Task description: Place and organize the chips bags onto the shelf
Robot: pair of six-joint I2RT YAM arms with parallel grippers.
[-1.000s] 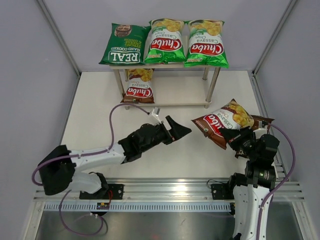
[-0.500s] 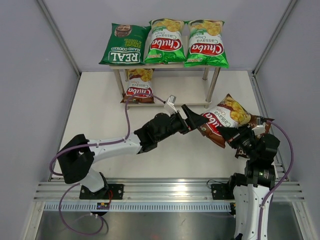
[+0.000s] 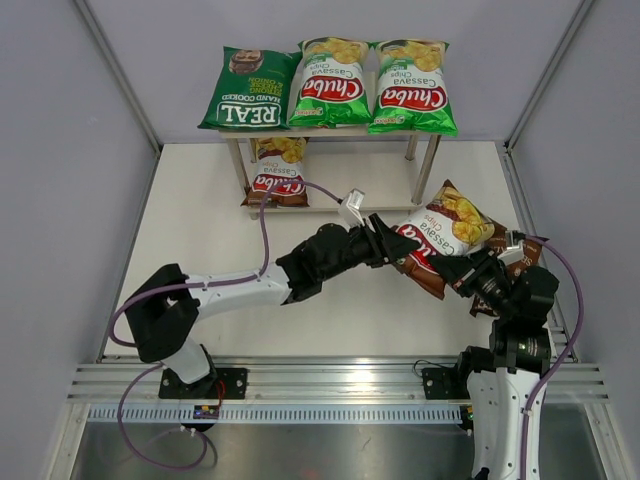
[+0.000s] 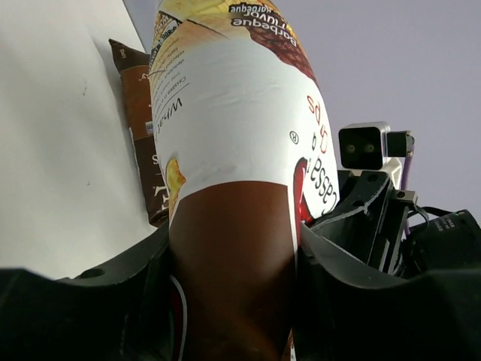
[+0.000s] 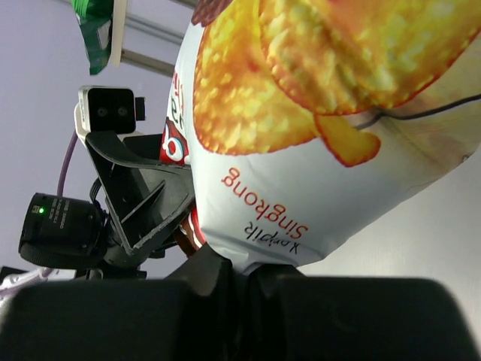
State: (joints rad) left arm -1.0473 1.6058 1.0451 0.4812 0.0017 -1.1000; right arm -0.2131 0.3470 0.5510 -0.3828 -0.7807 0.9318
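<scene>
A brown-red Chuba chips bag [image 3: 445, 225] hangs in the air right of centre, held from both sides. My left gripper [image 3: 393, 245] is shut on its left end, with a jaw pressed on each side of the brown part [image 4: 233, 248]. My right gripper [image 3: 458, 270] pinches the bag's lower seam [image 5: 244, 274]. A dark brown bag [image 3: 525, 250] lies on the table behind it. On the top board of the shelf [image 3: 425, 175] lie a dark green REAL bag [image 3: 245, 95] and two bright green Chuba bags [image 3: 330, 85] [image 3: 412, 88]. Another brown-red Chuba bag [image 3: 278, 170] sits at the left of the lower tier.
The lower board [image 3: 360, 190] shows bare wood to the right of its bag. Grey walls close in the white table on the left, back and right. The two arms' wrists are close together around the held bag.
My left arm has reached right to the held bag and its wide-open jaws have closed on the bag's end. The bag has tilted up a little toward the shelf.
</scene>
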